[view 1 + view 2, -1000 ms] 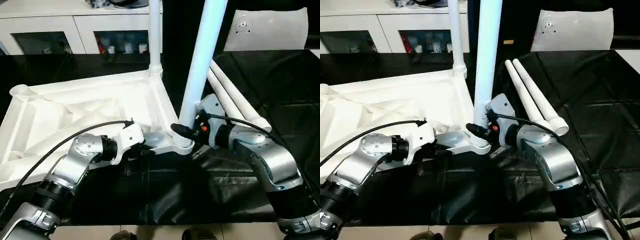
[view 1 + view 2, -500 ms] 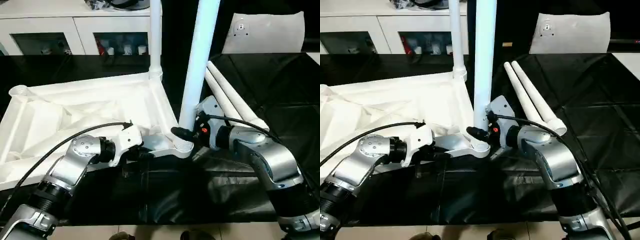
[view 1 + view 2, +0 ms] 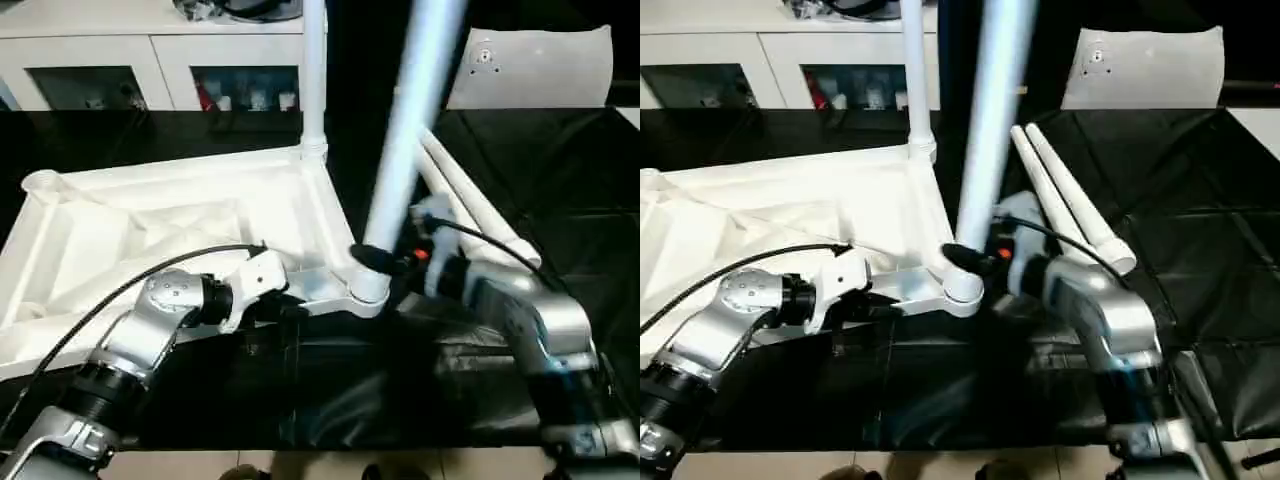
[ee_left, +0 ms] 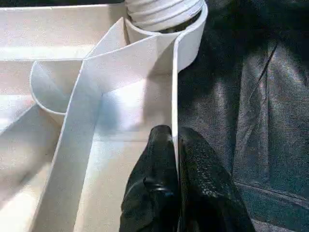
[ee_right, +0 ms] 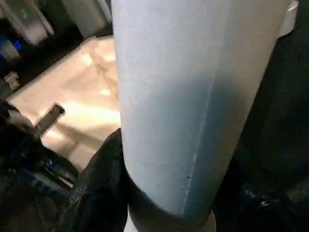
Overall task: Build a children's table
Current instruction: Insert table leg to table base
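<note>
The children's table top (image 3: 170,225) lay upside down on the left half of the black-covered counter (image 3: 560,170), its ribbed underside facing up and an empty round socket (image 3: 40,182) at its far left corner. The left end effector (image 4: 177,193) was clenched on the thin upright rim of the top's near edge, one black finger (image 4: 154,193) on each side of the wall, just short of the near right corner socket (image 3: 367,290). At the far right corner one leg (image 3: 314,80) stood upright in its socket. At the near right corner a second leg (image 3: 410,130) rose from its socket, leaning to the right, its threaded foot (image 4: 161,9) seated in the ring. The right end effector (image 3: 385,262) was grasping this leg low down, just above the socket, its dark fingers (image 5: 99,193) on both sides of the shaft. Right of it, two more legs (image 3: 1070,205) lay side by side on the counter, touching along their length. A white cabinet (image 3: 150,60) stood behind.
</note>
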